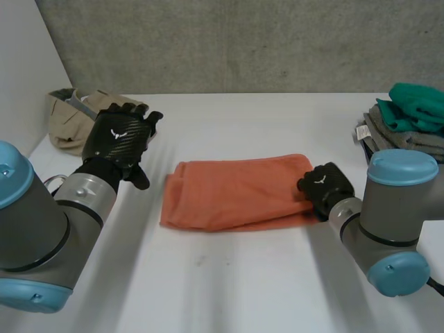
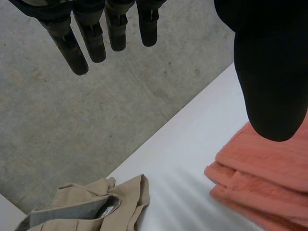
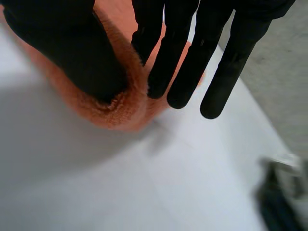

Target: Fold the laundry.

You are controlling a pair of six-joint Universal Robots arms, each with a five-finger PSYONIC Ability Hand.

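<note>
At the far left of the worktop (image 1: pixel 229 277) lies a crumpled tan garment (image 1: pixel 69 121). The left hand (image 1: pixel 119 139) hovers just beside it, fingers straight and holding nothing, apart from the left end of the orange towel (image 1: pixel 236 193). The towel lies folded mid-worktop with its long axis running left to right, and the right hand (image 1: pixel 320 186) pinches its right short end between thumb and fingers, so it is the nearer hand and the next fold likely carries that end leftward, away from the stack of folded clothes (image 1: pixel 409 118) at far right.
</note>
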